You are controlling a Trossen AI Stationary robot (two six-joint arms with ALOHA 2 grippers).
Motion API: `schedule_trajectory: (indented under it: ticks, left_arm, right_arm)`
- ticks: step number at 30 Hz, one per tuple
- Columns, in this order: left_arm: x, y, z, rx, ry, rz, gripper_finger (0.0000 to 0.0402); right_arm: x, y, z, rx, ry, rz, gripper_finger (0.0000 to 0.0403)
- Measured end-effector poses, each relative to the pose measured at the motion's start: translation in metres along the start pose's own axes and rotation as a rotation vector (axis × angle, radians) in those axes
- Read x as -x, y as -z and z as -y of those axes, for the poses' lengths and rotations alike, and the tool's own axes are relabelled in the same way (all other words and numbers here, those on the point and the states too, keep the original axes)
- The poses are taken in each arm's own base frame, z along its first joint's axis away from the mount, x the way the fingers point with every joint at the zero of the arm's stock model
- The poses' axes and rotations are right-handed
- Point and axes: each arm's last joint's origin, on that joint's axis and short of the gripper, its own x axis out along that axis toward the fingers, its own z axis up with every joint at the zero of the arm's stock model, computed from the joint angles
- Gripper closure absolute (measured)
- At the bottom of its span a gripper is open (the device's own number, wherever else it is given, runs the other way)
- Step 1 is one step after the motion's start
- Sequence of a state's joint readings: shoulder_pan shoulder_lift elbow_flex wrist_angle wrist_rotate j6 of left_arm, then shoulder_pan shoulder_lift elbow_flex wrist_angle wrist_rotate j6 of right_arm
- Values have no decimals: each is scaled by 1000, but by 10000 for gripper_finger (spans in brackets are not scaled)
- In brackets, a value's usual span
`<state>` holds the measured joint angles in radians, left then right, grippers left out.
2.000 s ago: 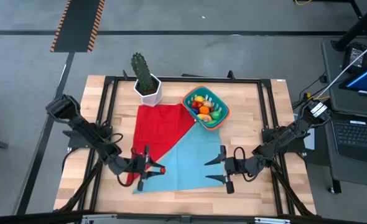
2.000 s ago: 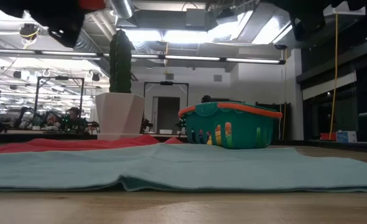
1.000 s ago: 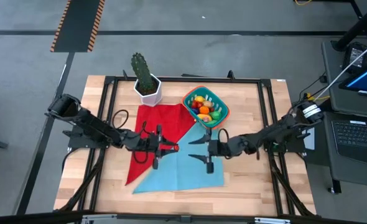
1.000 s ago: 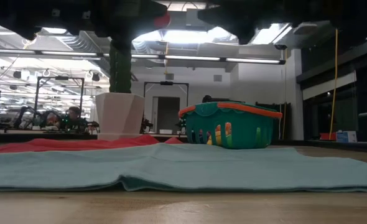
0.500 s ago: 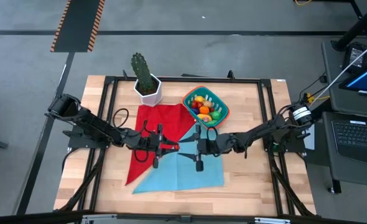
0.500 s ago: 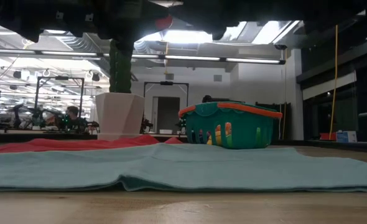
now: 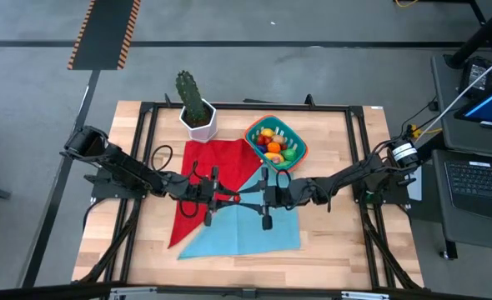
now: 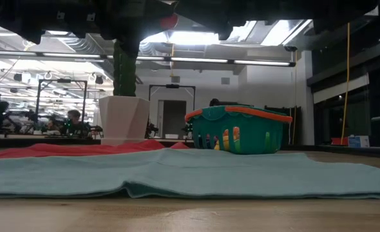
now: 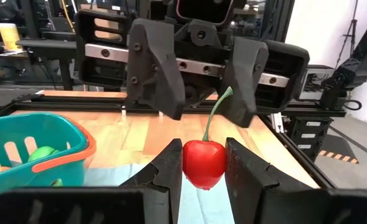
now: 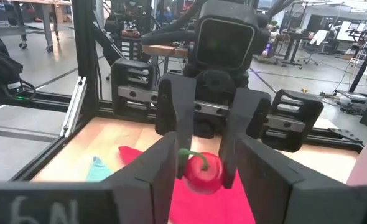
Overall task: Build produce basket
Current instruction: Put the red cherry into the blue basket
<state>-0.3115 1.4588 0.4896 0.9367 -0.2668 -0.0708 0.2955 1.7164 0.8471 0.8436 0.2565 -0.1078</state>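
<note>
A red cherry (image 9: 203, 163) with a green stem (image 9: 216, 112) hangs in the air above the cloth in the middle of the table, with my left gripper (image 9: 203, 146) shut on it. My right gripper (image 10: 202, 155) faces it from the table's right. It is open, with a finger on each side of the cherry (image 10: 203, 172) and its stem. In the high view the two grippers meet tip to tip, left (image 7: 228, 197) and right (image 7: 248, 198). The teal basket (image 7: 289, 155) with the orange rim stands on the table at the far middle, with several pieces of produce (image 7: 273, 143) in it. My left gripper pinches the cherry's round body by its two sides (image 9: 188, 165) between its two fingers. The fingers come level from the table's left. The cherry is lifted clear of the cloth, its stem pointing toward my right gripper. My right gripper: I cannot tell whether its fingers (image 10: 165, 155) touch the cherry.
A white pot with a cactus (image 7: 198, 117) stands at the far left of the basket. A red cloth (image 7: 217, 167) and a teal cloth (image 7: 246, 233) lie flat under both grippers. A black frame (image 7: 146, 133) runs around the table.
My right gripper has gone level toward the table's left, up to my left gripper, and now stands with its fingers around the cherry. The cherry has moved with my left gripper.
</note>
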Motion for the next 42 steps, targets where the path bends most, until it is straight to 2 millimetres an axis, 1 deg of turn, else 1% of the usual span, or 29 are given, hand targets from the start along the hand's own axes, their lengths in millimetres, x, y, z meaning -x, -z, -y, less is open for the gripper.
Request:
schedule_trajectory:
  ticks: [4,10,14,18,24,25,28,36,42]
  left_arm:
    - [0,0,0,0,0,0,311]
    - [0,0,0,0,0,1,315]
    - [0,0,0,2,1,4,315]
    - [0,-2,1,8,33,20,312]
    - [0,-2,1,11,42,22,315]
    - [0,-2,2,11,44,21,315]
    - [0,-2,2,11,48,21,315]
    - [0,-2,2,12,51,21,307]
    - [0,-2,2,11,51,21,271]
  right_arm:
    - [0,0,1,0,3,0,253]
    - [0,1,2,0,4,-5,270]
    - [0,2,2,2,4,-15,290]
    - [0,2,2,2,3,-16,323]
    - [-1,2,4,1,-4,-16,391]
    - [-1,2,4,2,-13,-15,395]
    - [-1,2,3,-4,-30,-12,392]
    - [-1,2,4,-37,-29,-13,399]
    - [-1,2,5,-46,-25,-12,401]
